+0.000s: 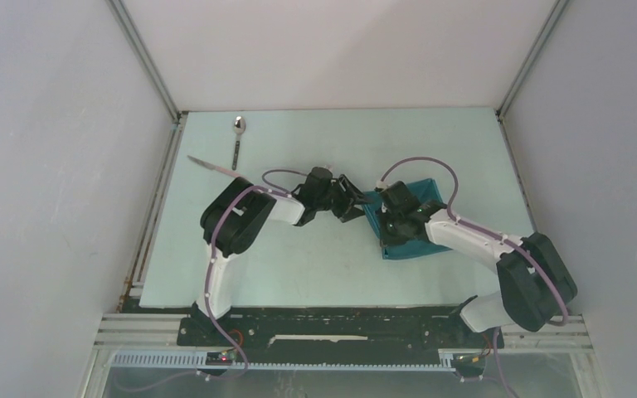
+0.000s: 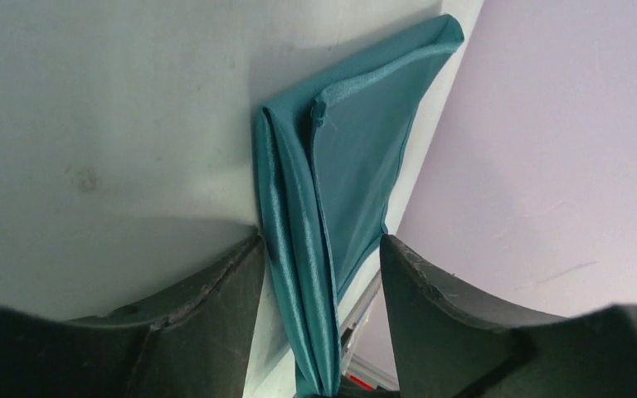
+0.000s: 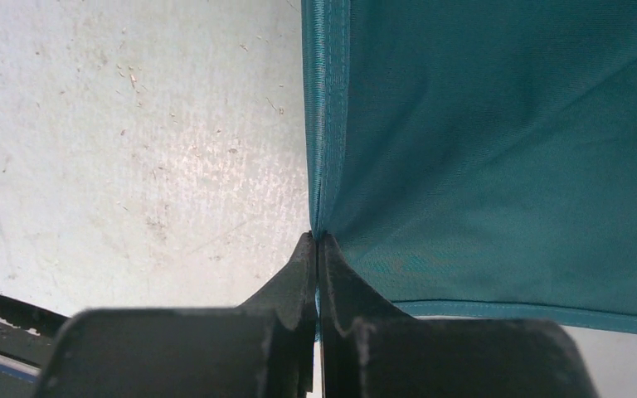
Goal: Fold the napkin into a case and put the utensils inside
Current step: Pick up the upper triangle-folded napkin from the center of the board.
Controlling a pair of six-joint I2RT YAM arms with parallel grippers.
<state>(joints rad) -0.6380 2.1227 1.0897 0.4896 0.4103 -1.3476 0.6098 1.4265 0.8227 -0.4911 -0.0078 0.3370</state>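
Nearest of all, the black mounting rail (image 1: 332, 319) carries both arm bases at the front edge of the table (image 1: 332, 265). Past it, the right gripper (image 3: 316, 240) has its jaws pressed tight together on a hemmed edge of the napkin (image 3: 498, 149), and the cloth stretches taut away from the pinch. Just to its left, the left gripper (image 2: 319, 249) stands with jaws spread. A doubled fold of the teal cloth runs between its fingers (image 2: 216, 290), and neither visibly presses on it (the deepest part of the gap is out of sight). The napkin lies right of the table's middle, partly folded and not yet a narrow strip.

Judging by its sheen and soft creases, it is light, limp and a little slick. It will likely sag or slip unless taken by the hem or a stacked fold, where the layers give the pads something to bite.

Farther off, near the far left corner, the spoon (image 1: 237, 141) and the knife (image 1: 212, 167) lie well apart from the cloth, their near ends close together. Both are thin and flat on the surface, so probably hard to get under. The two wrists crowd each other over the napkin, which looks like the main obstruction.
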